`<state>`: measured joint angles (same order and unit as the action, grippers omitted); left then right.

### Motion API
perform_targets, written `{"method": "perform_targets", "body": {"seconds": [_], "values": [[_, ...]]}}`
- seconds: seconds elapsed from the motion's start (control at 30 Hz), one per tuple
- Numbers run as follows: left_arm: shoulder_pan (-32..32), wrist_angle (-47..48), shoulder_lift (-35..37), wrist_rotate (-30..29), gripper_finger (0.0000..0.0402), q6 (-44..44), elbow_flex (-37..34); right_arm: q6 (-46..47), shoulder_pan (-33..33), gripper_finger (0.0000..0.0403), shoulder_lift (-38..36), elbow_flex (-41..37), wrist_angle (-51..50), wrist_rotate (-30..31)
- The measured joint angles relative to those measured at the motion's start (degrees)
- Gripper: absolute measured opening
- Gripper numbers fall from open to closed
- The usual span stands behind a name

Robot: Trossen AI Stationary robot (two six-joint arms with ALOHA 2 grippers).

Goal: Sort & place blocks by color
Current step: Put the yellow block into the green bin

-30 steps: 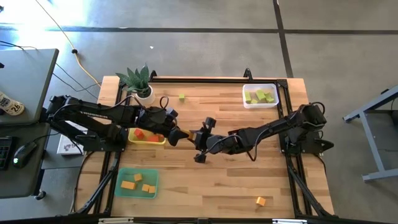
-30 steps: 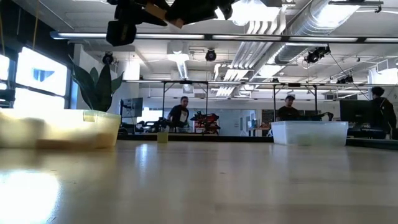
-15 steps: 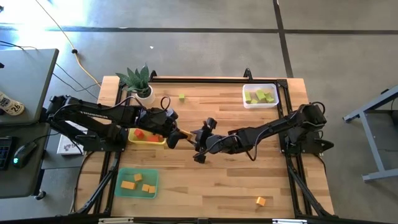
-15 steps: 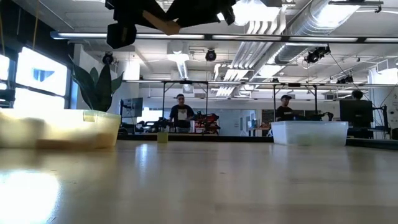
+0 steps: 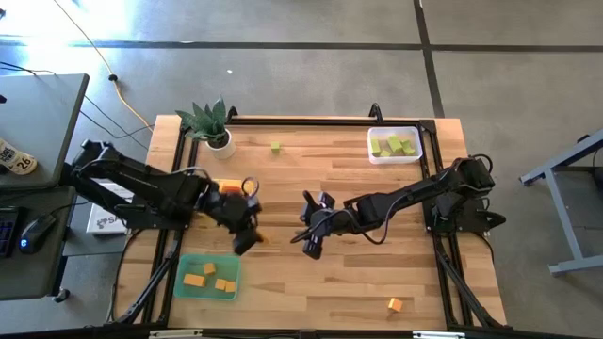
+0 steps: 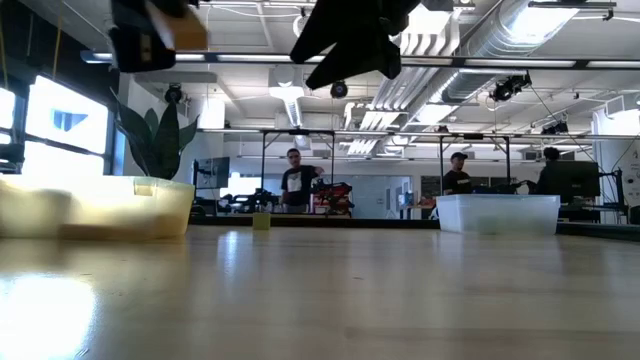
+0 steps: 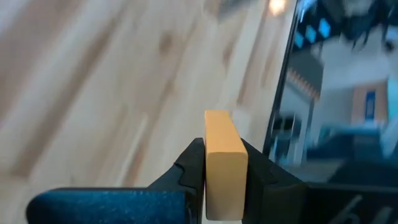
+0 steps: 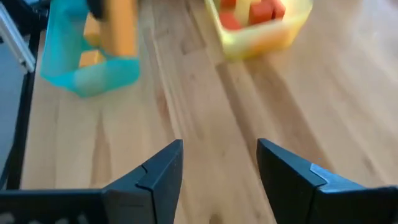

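The left pincer (image 5: 247,241) pinches an orange brick (image 7: 224,163) above the desk (image 5: 349,273), just beside the green tray (image 5: 229,263). The next move should carry it over that tray and release. The right pincer (image 5: 311,247) hangs spread, holding nothing, nearby.

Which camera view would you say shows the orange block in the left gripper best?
The left wrist view: the orange block fills the middle, clamped in the left gripper. The high view shows a sliver, the low view a blurred corner, the right wrist view a blurred bar.
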<state>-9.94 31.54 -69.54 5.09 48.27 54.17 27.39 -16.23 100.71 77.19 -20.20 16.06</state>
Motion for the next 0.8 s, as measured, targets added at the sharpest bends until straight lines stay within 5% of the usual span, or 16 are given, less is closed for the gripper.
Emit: {"method": "perform_targets", "body": {"seconds": [0.47,0.8], "values": [[-19.8,15.0,0.0,1.1,0.0037,15.1,0.0,0.6,0.8,0.019,0.0,0.0,-1.3,-1.6],[-26.5,18.8,-2.4,1.9,0.0062,16.6,0.0,-0.7,2.0,0.019,0.0,0.0,-1.2,-1.6]]}}
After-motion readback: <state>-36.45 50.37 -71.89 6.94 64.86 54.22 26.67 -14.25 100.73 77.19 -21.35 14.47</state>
